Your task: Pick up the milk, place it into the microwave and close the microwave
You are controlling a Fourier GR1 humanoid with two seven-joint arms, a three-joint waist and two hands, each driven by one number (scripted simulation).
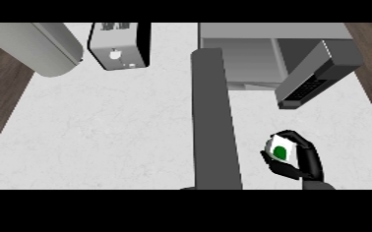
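White-and-green milk (pixel 282 150) clamped in right hand (pixel 308 158), low right over counter (pixel 109 128) | microwave (pixel 272 32) open, well apart | likely risk: clipping cavity rim if carried low or tilted, then tipping

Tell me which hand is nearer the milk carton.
Right. The right hand is curled round the milk carton; the left hand shows nowhere in this view.
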